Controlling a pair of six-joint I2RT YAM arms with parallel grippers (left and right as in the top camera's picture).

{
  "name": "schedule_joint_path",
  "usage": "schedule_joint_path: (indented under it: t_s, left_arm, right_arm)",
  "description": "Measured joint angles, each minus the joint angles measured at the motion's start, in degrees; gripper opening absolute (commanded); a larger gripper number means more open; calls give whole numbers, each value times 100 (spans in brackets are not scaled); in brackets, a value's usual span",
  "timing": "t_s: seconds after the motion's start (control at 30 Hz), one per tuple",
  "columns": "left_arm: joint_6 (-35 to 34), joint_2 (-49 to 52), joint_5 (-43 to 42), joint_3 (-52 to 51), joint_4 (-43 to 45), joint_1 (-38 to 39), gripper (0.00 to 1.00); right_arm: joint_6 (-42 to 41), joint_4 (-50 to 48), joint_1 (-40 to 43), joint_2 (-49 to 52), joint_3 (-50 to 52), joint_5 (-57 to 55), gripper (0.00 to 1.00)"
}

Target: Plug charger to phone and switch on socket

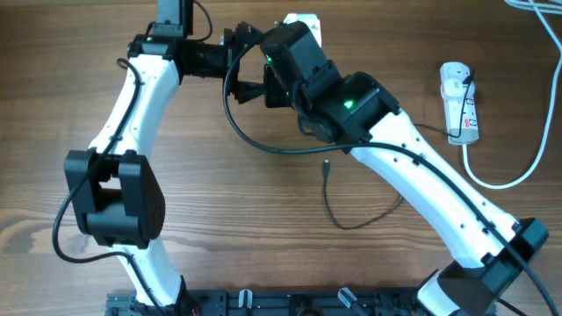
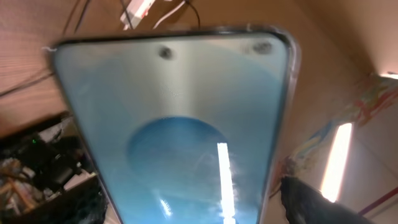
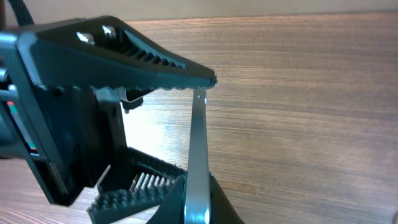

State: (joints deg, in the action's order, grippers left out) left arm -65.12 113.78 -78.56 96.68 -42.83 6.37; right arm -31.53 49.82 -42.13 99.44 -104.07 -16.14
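Observation:
The phone is off the table with its blue screen filling the left wrist view. In the right wrist view it shows edge-on; in the overhead view it is hidden under the arms. My left gripper spans its width, fingers at both side edges. My right gripper is shut on its two faces. The charger lies loose on the table, its connector tip apart from both grippers. The socket lies at the far right.
A thick white cord trails from the socket along the right edge. A white object shows behind my right wrist at the table's back. A black cable loops below the grippers.

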Motion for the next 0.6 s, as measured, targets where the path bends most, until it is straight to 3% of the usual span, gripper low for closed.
schedule_joint_path:
  t_s: [0.2, 0.6]
  left_arm:
    - [-17, 0, -39, 0, 0, 4, 100]
    - [-166, 0, -31, 0, 4, 4, 92]
  right_arm:
    - [-931, -107, 20, 11, 0, -2, 4]
    - [-4538, 188, 369, -35, 0, -24, 4]
